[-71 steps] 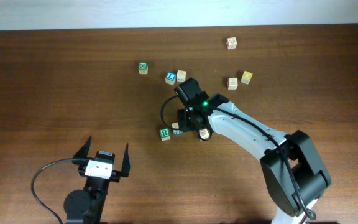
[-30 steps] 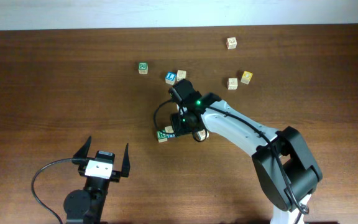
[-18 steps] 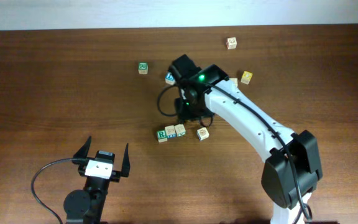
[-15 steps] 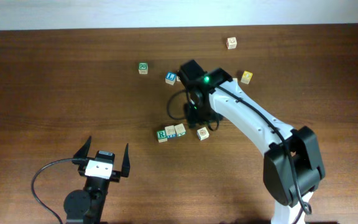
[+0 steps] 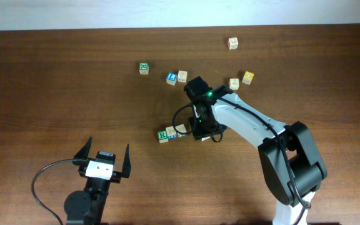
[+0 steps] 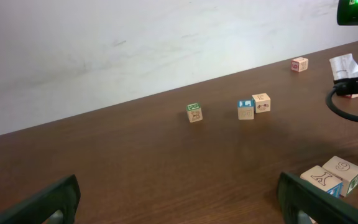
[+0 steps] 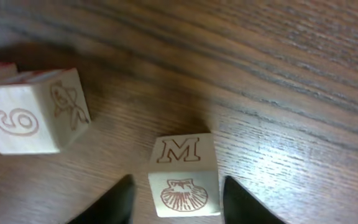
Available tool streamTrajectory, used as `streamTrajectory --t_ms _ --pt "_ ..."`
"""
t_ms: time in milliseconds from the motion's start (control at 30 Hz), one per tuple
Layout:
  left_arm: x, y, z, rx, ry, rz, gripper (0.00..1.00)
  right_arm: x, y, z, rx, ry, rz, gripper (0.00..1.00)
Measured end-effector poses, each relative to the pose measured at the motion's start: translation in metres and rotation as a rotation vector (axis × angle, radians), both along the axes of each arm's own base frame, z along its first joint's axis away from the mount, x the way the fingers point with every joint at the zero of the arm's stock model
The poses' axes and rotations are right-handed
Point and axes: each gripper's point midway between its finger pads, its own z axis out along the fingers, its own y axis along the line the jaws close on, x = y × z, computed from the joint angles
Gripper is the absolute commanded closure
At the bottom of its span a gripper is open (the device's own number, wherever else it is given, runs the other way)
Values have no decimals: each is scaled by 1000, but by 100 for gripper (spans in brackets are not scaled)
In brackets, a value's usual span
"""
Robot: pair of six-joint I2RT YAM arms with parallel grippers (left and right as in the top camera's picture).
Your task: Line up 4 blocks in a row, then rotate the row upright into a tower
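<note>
**Four blocks near mid-counter, one sitting between the right gripper's fingers**

Three of the pale-wood blocks are sitting in a short row on the counter (image 5: 55, 94). The R block (image 5: 162, 135), green letter up, is touching the teal-marked block (image 5: 171, 131), and that one is touching the 9 block (image 5: 181, 129).

The fourth, the M block (image 7: 184, 176), is lying flat just to the right of the row (the overhead view is hiding it under the right arm's wrist). It is showing an orange-red M on one side and a shell drawing on top.

The right gripper (image 7: 178, 202) is standing over the M block with its jaws apart, one finger on each side. A sliver of bare wood is showing between the block and the finger on the left of the wrist view. The other finger is lying just beside the block, and whether it is touching cannot be told.

The left gripper (image 5: 108, 145) is hovering near the front left of the counter, jaws spread wide and holding nothing, well apart from every block.

Farther back, other cubes are lying scattered:
- a green-faced cube (image 5: 144, 67) on its own
- a blue-faced cube (image 5: 172, 77) just beside a plain cube (image 5: 182, 75)
- a yellow-faced cube (image 5: 248, 77) near a pale cube (image 5: 234, 83)
- a lone cube (image 5: 232, 42) toward the far edge
</note>
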Motion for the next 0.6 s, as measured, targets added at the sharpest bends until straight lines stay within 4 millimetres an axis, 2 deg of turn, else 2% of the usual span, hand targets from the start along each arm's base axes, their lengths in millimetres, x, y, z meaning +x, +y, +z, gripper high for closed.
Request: streamTrajectory --t_ms 267,600 --pt "0 0 0 0 0 0 1 2 1 0 6 -7 4 67" --pt "0 0 0 0 0 0 1 22 19 6 84 -83 11 71"
